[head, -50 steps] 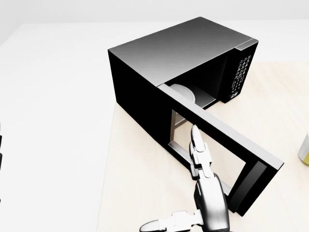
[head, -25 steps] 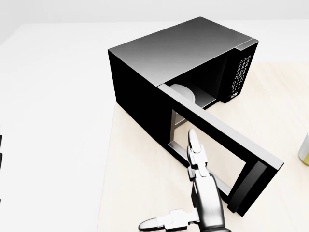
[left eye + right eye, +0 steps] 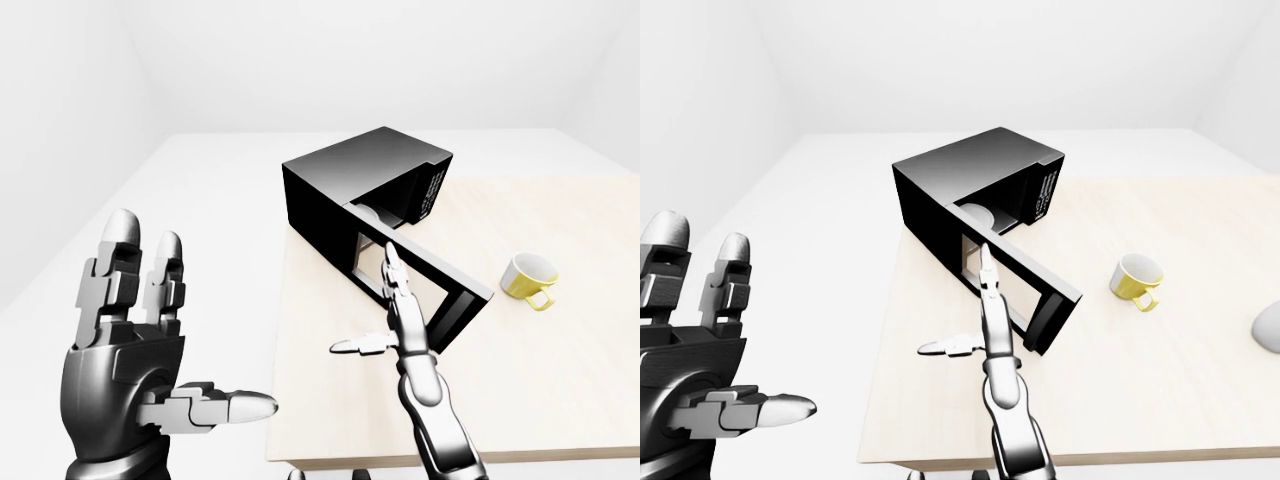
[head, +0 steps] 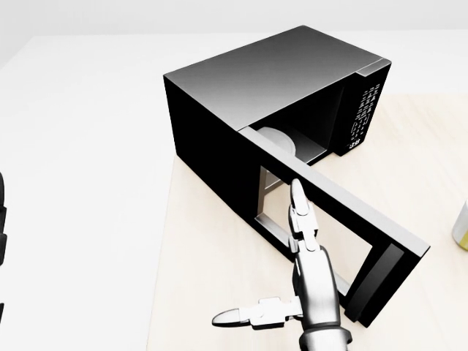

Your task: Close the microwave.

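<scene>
The right hand points straight fingers, spread open, at the microwave door.

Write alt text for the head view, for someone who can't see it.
A black microwave sits on a pale wooden table, its door swung wide open. The robot's right hand, fingers outstretched, reaches up from the bottom edge toward the door.

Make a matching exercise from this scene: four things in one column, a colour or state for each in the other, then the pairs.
Things:
1. microwave door
2. mug
3. right hand
4. left hand

States:
A. white and yellow, on the table
B. raised off to the left, fingers spread
C. swung open
D. open, fingers pointing at the door

Pairs: 1-C, 2-A, 3-D, 4-B
</scene>
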You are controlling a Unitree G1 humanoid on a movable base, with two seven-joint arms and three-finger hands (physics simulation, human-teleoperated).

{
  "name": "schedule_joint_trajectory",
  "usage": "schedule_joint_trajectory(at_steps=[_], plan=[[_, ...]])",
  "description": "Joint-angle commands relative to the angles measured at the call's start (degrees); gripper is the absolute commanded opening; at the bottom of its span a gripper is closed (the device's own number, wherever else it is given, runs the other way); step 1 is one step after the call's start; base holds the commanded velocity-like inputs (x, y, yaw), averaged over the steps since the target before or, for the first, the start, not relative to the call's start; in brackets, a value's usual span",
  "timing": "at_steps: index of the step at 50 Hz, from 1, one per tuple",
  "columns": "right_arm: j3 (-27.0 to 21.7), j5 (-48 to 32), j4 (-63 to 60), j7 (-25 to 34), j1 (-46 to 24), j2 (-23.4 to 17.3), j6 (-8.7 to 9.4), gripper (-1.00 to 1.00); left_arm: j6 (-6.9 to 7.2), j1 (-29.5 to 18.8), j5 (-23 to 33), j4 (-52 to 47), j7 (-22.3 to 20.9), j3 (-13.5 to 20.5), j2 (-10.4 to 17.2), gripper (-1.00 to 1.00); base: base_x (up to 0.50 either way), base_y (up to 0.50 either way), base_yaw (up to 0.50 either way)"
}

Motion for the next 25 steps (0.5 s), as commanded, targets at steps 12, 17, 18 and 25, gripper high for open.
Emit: schedule_joint_trajectory(at_steps=[12, 17, 18, 25], plan=[[-2.1, -0.9, 3.5, -0.4, -4.6, 1.0, 0.0, 1.0, 0.0, -0.1, -0.1, 0.0, 0.0, 0.2, 0.0, 1.0, 0.0, 0.0, 0.0], [-2.4, -0.9, 4.3, -0.4, -5.5, 1.2, 0.0, 1.0, 0.0, -0.1, -0.3, 0.0, 0.0, 0.3, 0.1, 1.0, 0.0, 0.0, 0.0], [-2.4, -1.0, 4.4, -0.4, -5.6, 1.3, 0.0, 1.0, 0.0, -0.1, -0.3, 0.0, 0.0, 0.3, 0.1, 1.0, 0.0, 0.0, 0.0], [-2.9, -0.9, 6.9, -0.7, -7.2, 1.6, 0.0, 1.0, 0.0, 0.5, -1.3, 0.0, 1.0, 0.6, 1.3, 1.0, 0.0, 0.0, 0.0]])
